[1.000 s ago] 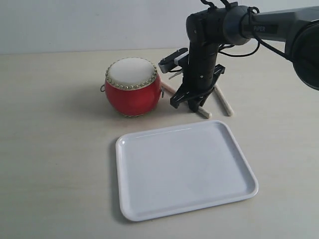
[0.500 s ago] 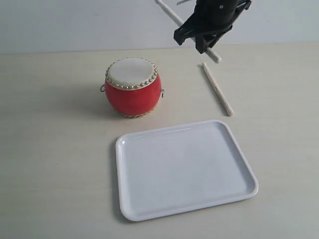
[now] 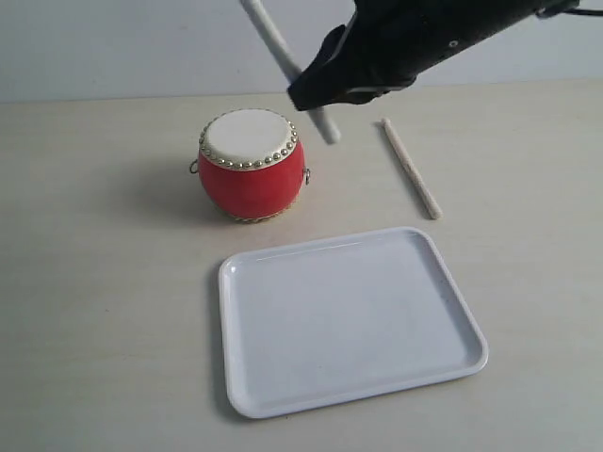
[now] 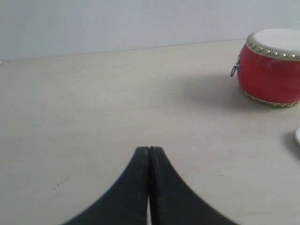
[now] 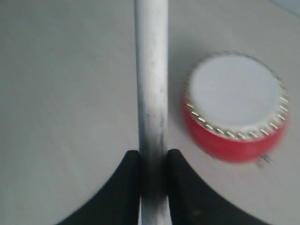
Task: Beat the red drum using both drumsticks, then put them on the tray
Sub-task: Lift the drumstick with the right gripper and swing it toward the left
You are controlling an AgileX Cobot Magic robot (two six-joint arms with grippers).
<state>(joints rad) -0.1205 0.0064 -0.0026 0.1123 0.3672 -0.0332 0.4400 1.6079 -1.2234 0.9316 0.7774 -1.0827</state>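
- Red glossy barrel drum (image 3: 252,174) with cream skin head and brass studs: upright on pale tabletop (image 3: 94,282), just behind flat white rectangular plastic tray (image 3: 349,320), not touching it.
- Black right claw (image 3: 306,89): narrowly parted, clamped on slim pale wooden drumstick (image 3: 273,36); stick tilted in the air, lower tip just beside the drum's right rim, blurred.
- Second matching wooden stick (image 3: 410,168): flat on tabletop, right of drum, near tray's far right corner, outside it.
- Black left claw (image 4: 149,152): fully closed, holding nothing, well above bare tabletop, well apart from drum.
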